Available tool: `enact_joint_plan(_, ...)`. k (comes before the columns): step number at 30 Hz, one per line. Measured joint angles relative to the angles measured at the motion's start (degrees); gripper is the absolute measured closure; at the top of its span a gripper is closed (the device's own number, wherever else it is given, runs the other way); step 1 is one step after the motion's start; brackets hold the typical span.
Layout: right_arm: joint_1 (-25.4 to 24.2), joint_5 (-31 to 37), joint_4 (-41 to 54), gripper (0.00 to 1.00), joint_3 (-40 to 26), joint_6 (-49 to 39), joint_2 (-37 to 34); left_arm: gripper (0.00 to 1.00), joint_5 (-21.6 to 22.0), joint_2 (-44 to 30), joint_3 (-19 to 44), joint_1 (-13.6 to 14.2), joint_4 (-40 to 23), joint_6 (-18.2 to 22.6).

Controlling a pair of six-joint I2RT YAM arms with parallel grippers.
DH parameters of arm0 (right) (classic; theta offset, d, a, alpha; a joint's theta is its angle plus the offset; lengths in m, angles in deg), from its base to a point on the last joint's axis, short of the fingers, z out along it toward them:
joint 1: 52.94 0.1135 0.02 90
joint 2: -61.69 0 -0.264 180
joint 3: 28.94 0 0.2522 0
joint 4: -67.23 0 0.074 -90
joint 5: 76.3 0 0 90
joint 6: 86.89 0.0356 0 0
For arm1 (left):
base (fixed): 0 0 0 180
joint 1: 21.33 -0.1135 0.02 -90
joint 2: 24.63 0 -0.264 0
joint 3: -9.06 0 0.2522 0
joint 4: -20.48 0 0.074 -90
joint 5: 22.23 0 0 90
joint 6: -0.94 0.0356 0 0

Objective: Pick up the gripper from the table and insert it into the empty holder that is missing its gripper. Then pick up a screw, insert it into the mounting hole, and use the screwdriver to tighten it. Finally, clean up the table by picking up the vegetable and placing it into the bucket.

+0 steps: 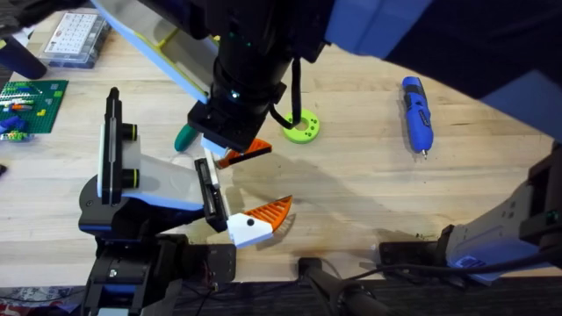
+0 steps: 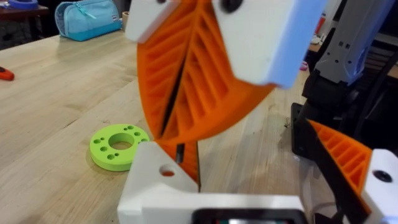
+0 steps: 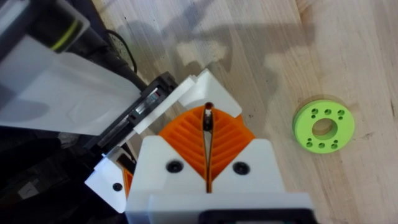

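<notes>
My right gripper reaches down from above, shut on a small screw. It holds the screw over the white holder, whose mounting hole faces the left wrist view. The orange gripper stands in that block, under the right gripper's ribbed pads. My left gripper lies low on the table, open. The holder sits at one end of its rail and a ribbed orange finger at the other. The blue screwdriver lies far right. Vegetable and bucket are out of view.
A lime-green ring with small holes lies just beyond the right gripper. A teal object sits half hidden under the arm. A clear parts box and a green brick plate are at the far left.
</notes>
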State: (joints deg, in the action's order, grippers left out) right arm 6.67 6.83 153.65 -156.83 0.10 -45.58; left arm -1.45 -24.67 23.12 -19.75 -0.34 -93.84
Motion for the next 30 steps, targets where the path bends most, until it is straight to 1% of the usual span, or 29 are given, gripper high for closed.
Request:
enact_joint_plan(7,-0.02,-0.06,0.56,0.989,-0.02,0.0,0.0,0.013,-0.02,0.0,0.0,0.0,0.01,-0.04)
enact_joint_plan(22,-0.02,-0.06,-2.63,0.989,-0.02,0.0,0.0,0.013,-0.03,0.0,0.0,0.0,0.01,-0.04)
enact_joint_plan(30,-0.02,-0.06,-2.55,0.989,-0.02,0.0,0.0,0.013,-0.02,0.0,0.0,0.0,0.0,-0.04)
